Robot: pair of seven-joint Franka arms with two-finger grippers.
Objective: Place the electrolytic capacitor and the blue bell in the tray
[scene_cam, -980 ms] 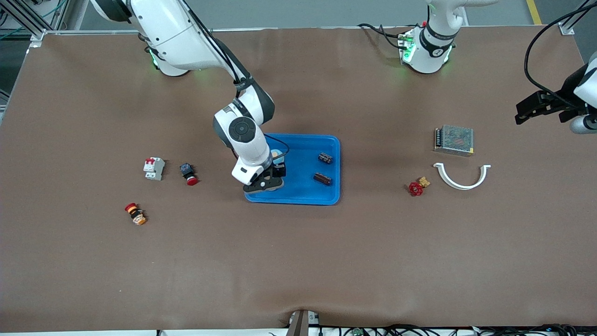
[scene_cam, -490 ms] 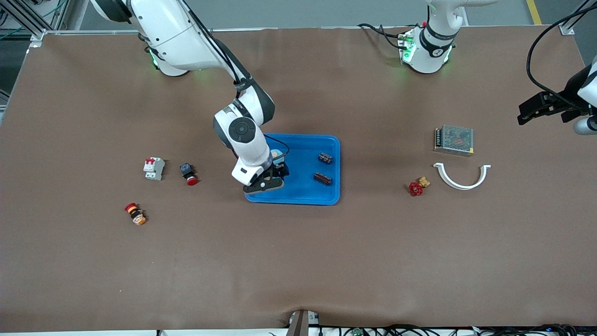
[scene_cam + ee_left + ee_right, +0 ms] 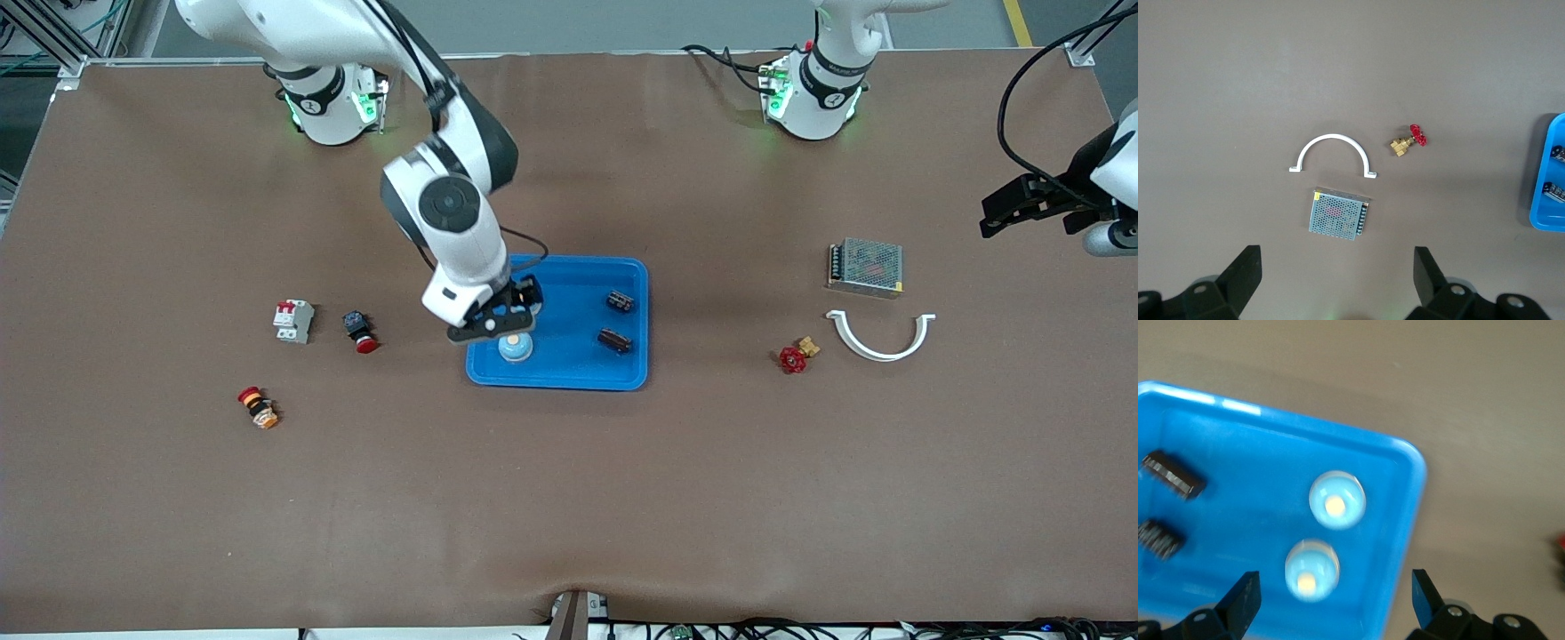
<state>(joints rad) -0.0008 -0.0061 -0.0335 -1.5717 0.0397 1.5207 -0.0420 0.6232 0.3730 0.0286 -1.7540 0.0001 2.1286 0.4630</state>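
With its button facing up, the blue bell (image 3: 516,348) sits in the tray (image 3: 578,378) under the open right tool (image 3: 498,322).

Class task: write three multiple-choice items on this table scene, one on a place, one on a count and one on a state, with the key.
1. Where does the red-handled valve lie?
A. against the circuit breaker
B. beside the white curved clip
C. on the power supply

2. How many pale blue bells lie in the tray?
A. one
B. two
C. three

3. What is the state of the right tool over the tray?
A. shut on a bell
B. open, holding nothing
C. shut on the tray's rim

Key:
1 B, the valve sits on the table next to the clip.
2 B, the right wrist view shows two bells.
3 B, its fingers stand apart above the bells.
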